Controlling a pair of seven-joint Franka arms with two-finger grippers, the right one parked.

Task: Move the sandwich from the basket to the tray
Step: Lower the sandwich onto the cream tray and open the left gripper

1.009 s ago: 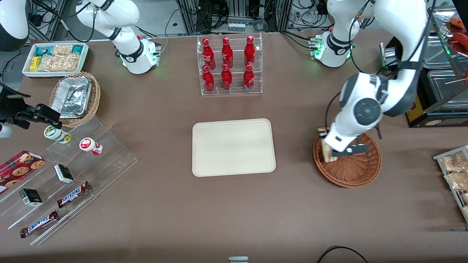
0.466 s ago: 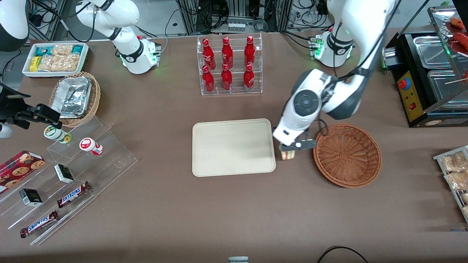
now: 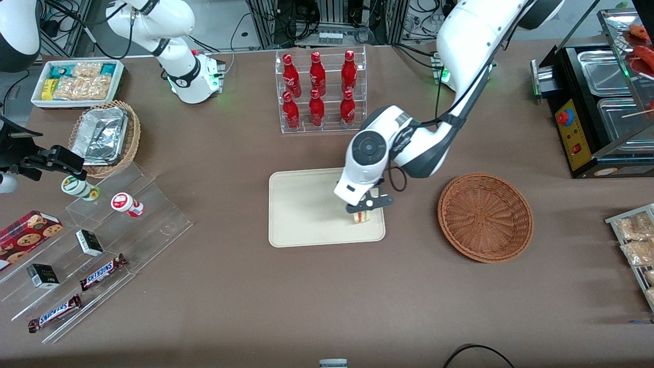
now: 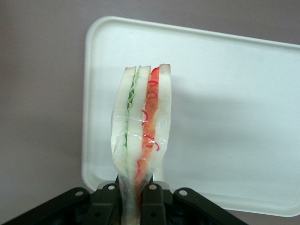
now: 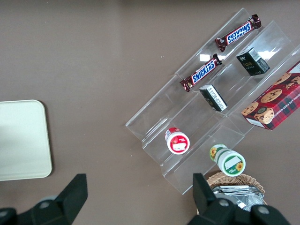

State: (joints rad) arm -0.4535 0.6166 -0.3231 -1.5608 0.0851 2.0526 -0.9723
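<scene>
1. Front view first: I see my left arm's gripper (image 3: 364, 210) over the beige tray (image 3: 306, 209), at the corner nearest the wicker basket (image 3: 485, 217) and the front camera.
2. Its fingers (image 4: 151, 199) are pressed narrowly together on the sandwich (image 3: 361, 216), gripping it by one end.
3. From the left wrist camera, the sandwich (image 4: 140, 140) stands out edge-on from the gripper (image 4: 133, 201), showing three pale bread slices with a green filling layer and a red one between them, all in clear wrap.
4. In that same view the tray (image 4: 234, 84) lies beneath the sandwich; I cannot tell whether the sandwich touches it or hangs just above.
5. I see the round, reddish-brown basket holding nothing, sitting on the brown table (image 3: 327, 296) near the tray, toward the working arm's end.
6. A clear rack of red bottles (image 3: 319, 92) stands farther from the front camera than the tray.
7. Toward the parked arm's end I see a clear stepped display (image 3: 102, 245) with two Snickers bars (image 3: 102, 272), small dark boxes and two small lidded cups.
8. Near it sit a red cookie box (image 3: 25, 235), a tan wicker basket of foil trays (image 3: 104, 138) and a white bin of snack packets (image 3: 76, 82).
</scene>
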